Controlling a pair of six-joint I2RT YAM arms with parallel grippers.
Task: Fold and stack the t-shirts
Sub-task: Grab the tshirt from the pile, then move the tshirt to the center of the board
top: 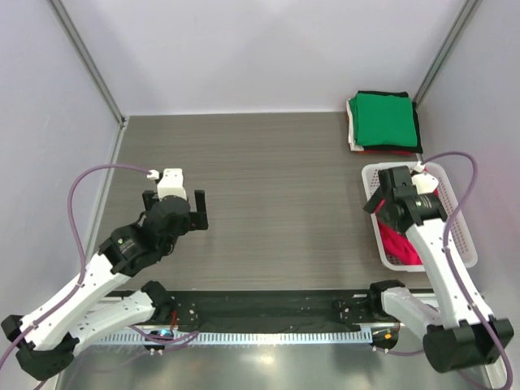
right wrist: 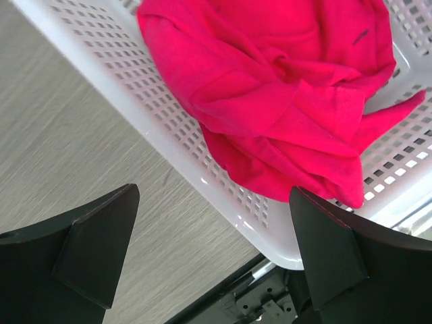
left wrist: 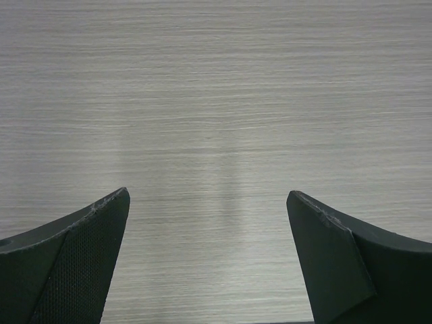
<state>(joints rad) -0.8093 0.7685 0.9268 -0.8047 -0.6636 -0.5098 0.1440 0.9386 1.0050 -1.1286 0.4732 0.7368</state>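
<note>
Folded stack (top: 383, 122) at two o'clock, pink shirt (right wrist: 270, 101) unfolded in basket (right wrist: 169, 155) at three, left gripper (left wrist: 209, 199) and right gripper (right wrist: 214, 192) spread, empty

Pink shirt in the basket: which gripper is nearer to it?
Right. The right gripper hangs open just over the pink shirt in the basket; the left gripper is far across the table.

No legible text in any view, no labels, brand marks, numbers or signs — nothing readable

Bright red-pink t-shirt (right wrist: 270, 101), crumpled in basket (right wrist: 108, 54), folded t-shirts stack (top: 383, 122) beyond it, green on top
</note>
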